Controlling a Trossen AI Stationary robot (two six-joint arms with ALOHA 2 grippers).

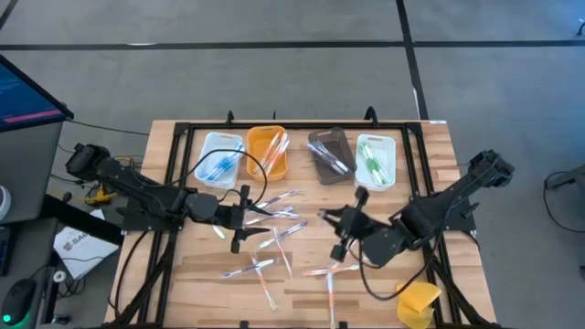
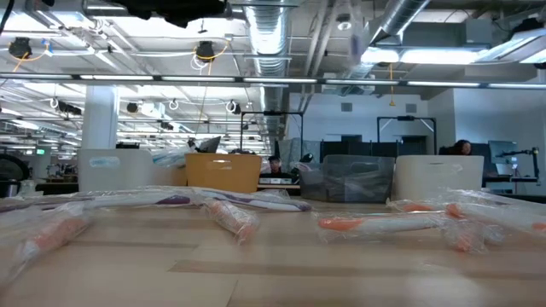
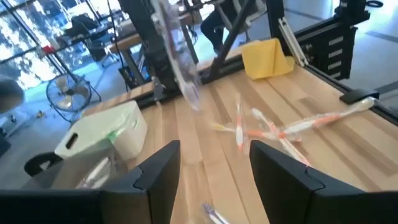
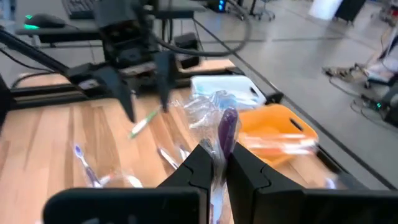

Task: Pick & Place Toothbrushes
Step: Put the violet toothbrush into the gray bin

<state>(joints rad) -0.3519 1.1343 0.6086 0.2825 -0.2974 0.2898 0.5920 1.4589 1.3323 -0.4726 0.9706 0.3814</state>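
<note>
Many wrapped toothbrushes [image 1: 274, 228] lie loose on the wooden table; some show close up in the low view [image 2: 367, 224]. My right gripper [image 4: 215, 163] is shut on a purple-handled toothbrush [image 4: 226, 132] in a clear wrapper, above the table's middle [image 1: 334, 221]. My left gripper [image 1: 239, 219] is open with nothing between its fingers [image 3: 214, 168]. A green toothbrush [image 4: 142, 126] shows just below its fingers, apart from them. My right gripper pinches the wrapped purple toothbrush between its two fingers, on the stretch of handle and wrapper [image 4: 220, 154] just past the fingertips. The brush hangs upright, across the fingers, and sticks out above and below them [image 3: 183, 62]. It is clear of the table.
Along the far edge stand four trays: white with blue brushes [image 1: 207, 174], orange [image 1: 277, 172], brown [image 1: 327, 175], white with green brushes [image 1: 388, 174]. A yellow sponge-like lump [image 1: 419, 302] sits at the near right. A black frame [image 1: 174, 183] borders the table.
</note>
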